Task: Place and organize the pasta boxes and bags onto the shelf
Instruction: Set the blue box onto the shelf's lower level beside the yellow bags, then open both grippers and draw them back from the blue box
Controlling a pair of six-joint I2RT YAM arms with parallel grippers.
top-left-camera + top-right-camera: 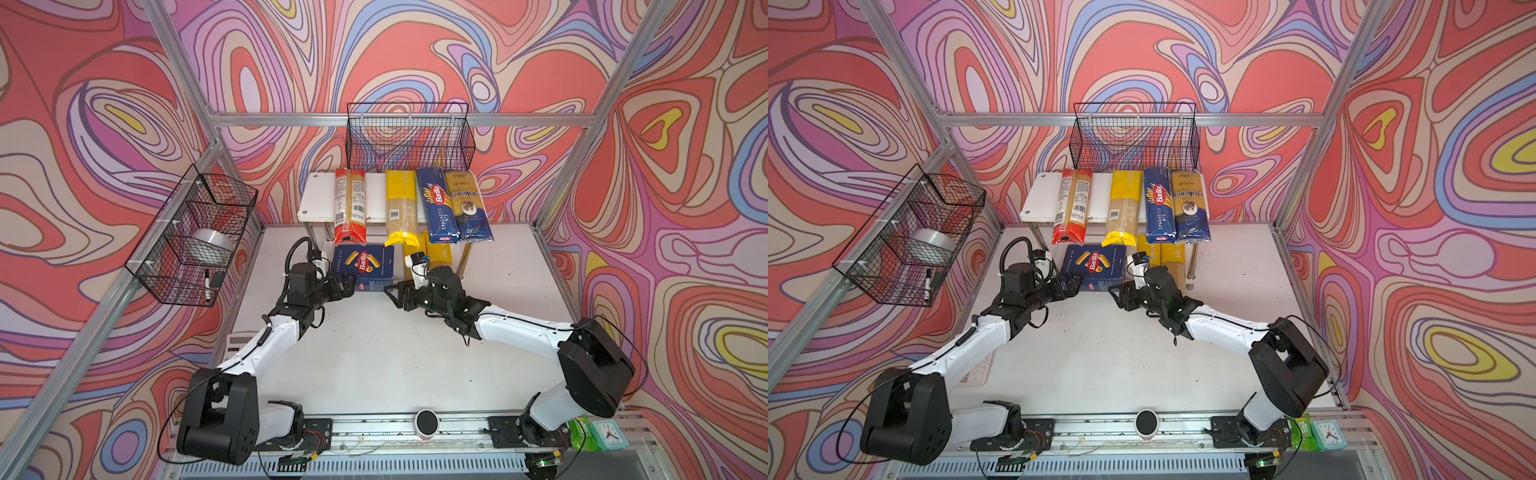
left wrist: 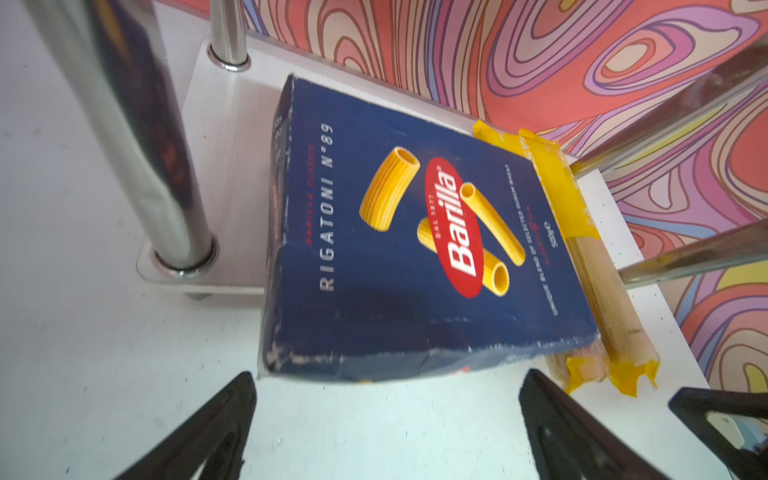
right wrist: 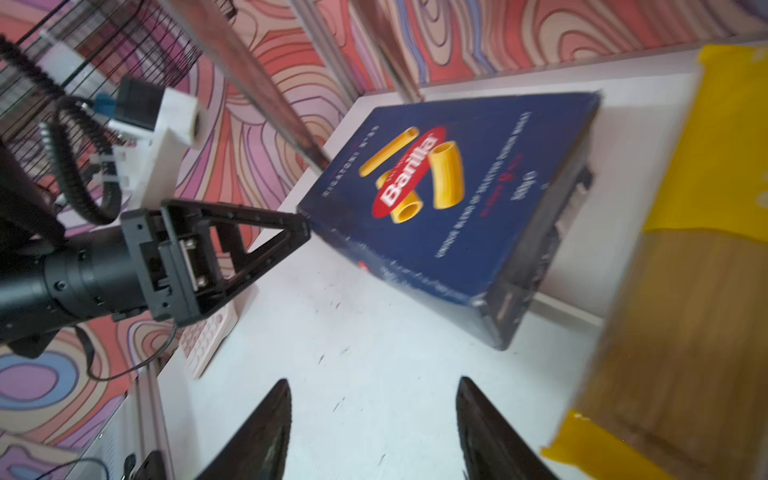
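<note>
The shelf's [image 1: 320, 199] top board carries a red bag [image 1: 350, 205], a yellow bag [image 1: 401, 208], the narrow Barilla spaghetti box [image 1: 436, 205] and a gold-and-navy bag [image 1: 467, 205], side by side. On the lower board the wide rigatoni box [image 1: 363, 266] [image 2: 395, 249] lies flat, its front end overhanging the table, with yellow bags [image 1: 436, 257] [image 2: 598, 266] beside it. My left gripper [image 1: 347, 289] [image 2: 390, 386] is open at the box's front left corner, and its fingertip [image 3: 301, 228] touches that corner. Open and empty, my right gripper [image 1: 395, 291] [image 3: 374, 380] hovers over the table off the front right corner.
A black wire basket [image 1: 409, 137] hangs behind the shelf. Another basket [image 1: 191, 237] on the left wall holds a tape roll [image 1: 212, 243] and a marker. A white calculator [image 1: 239, 345] lies under my left arm. A clock [image 1: 609, 434] stands at the front right.
</note>
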